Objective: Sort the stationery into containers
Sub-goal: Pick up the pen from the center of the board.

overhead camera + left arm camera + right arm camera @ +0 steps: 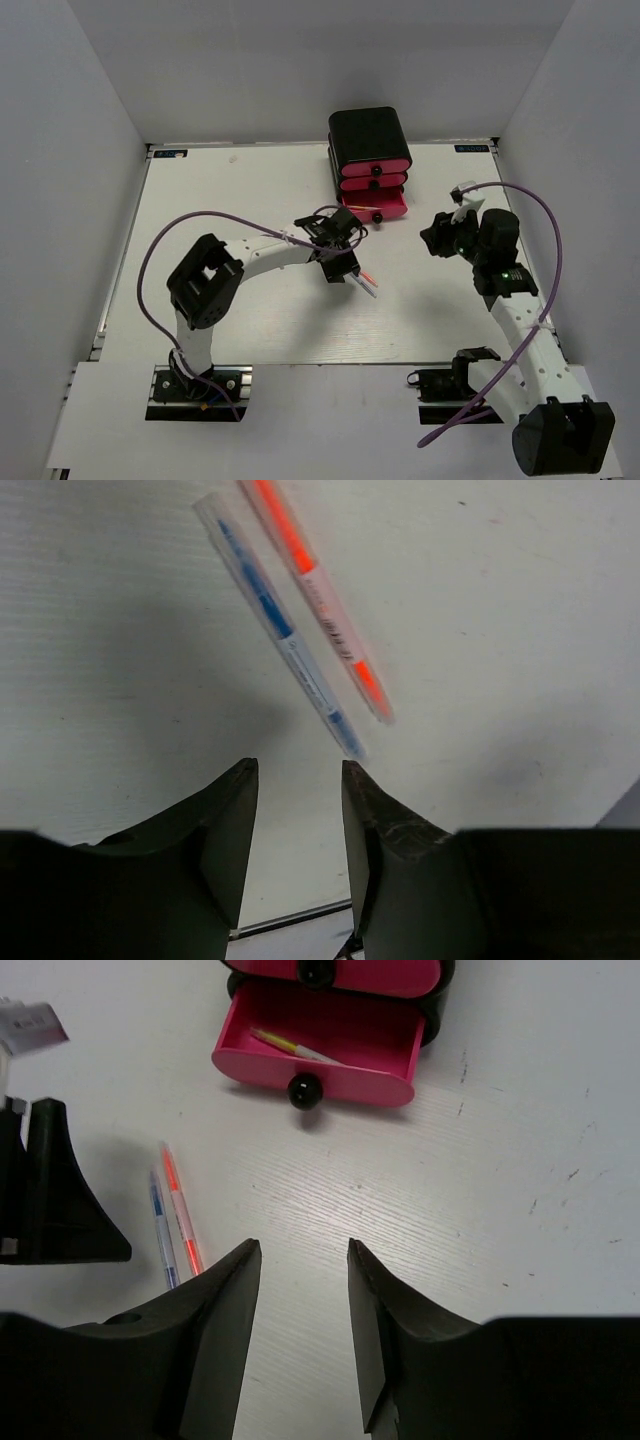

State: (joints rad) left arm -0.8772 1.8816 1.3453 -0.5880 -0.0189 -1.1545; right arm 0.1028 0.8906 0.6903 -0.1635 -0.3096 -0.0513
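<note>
Two thin pens lie side by side on the white table, a blue pen (283, 632) and an orange pen (322, 608), also seen from above as pens (366, 284). My left gripper (298, 768) hangs just short of the blue pen's tip, open with nothing between its fingers. The containers (368, 140) are a black box with pink drawers at the back. Its bottom drawer (370, 1085) is pulled out and holds a thin yellow stick (288, 1046). My right gripper (303, 1245) is open and empty over bare table in front of that drawer, with the pens (176, 1218) to its left.
The left arm's black finger (60, 1200) shows at the left edge of the right wrist view, close to the pens. The drawer's black knob (303, 1091) points toward the right gripper (437, 240). Purple cables loop above both arms.
</note>
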